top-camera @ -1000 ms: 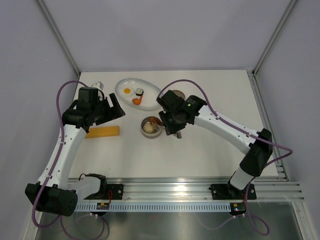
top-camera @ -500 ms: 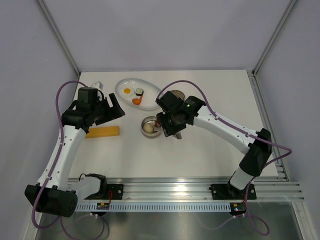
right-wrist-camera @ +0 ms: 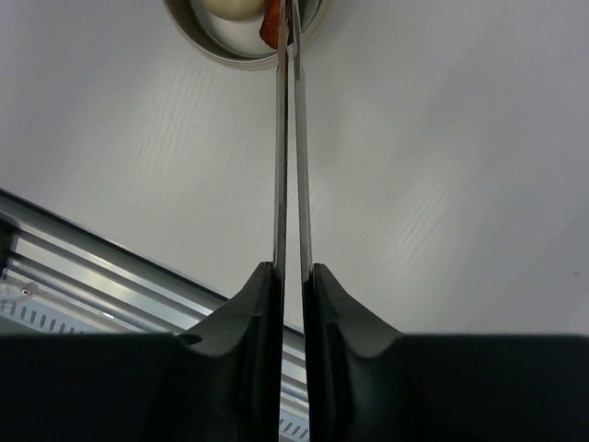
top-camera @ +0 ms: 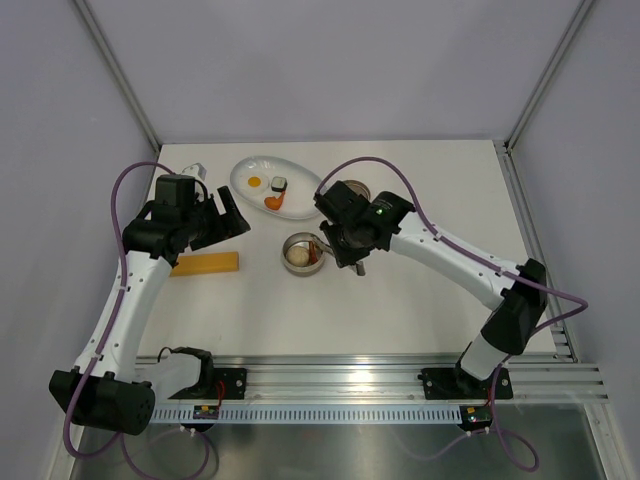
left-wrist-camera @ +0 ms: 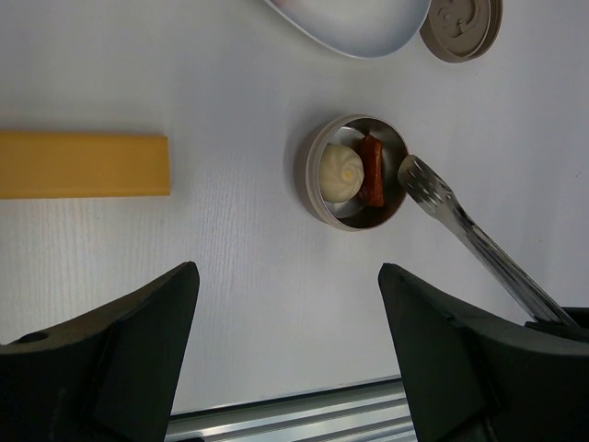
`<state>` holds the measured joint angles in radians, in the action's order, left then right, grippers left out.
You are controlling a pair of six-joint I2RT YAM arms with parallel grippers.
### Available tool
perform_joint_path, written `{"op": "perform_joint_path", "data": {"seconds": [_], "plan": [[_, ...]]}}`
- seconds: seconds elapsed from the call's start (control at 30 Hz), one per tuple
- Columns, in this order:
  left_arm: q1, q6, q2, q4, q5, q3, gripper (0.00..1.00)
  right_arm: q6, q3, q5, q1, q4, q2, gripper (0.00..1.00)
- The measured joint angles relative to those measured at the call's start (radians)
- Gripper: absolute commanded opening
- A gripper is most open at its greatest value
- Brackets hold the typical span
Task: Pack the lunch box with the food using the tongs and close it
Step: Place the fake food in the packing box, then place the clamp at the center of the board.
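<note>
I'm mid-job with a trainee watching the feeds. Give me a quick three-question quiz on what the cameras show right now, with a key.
1. True or false: the flat round grey-brown lid lies apart from the small round steel tin, not on it.
2. How many food pieces lie on the white oval plate? A) one B) three C) five
3. Fill in: the right gripper has its jaws closed on the ____.

Key
1. True.
2. B.
3. The slim silver metal tongs.
</note>
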<state>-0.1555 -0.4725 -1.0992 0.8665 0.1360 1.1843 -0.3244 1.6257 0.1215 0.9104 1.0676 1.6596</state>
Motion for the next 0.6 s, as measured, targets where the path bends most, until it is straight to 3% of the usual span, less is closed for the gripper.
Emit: {"op": "perform_joint_path", "data": {"seconds": [0.37,0.6], "plan": [[0.000,-0.001,0.007,-0.001,0.007,0.000,0.82,-0.013,0.039,0.182,-0.031,-0.017,-0.113,0.18],[0.000,-0.007,0.011,-0.008,0.014,-0.005,0.82,0.004,-0.075,0.305,-0.258,-0.114,-0.186,0.18]]}}
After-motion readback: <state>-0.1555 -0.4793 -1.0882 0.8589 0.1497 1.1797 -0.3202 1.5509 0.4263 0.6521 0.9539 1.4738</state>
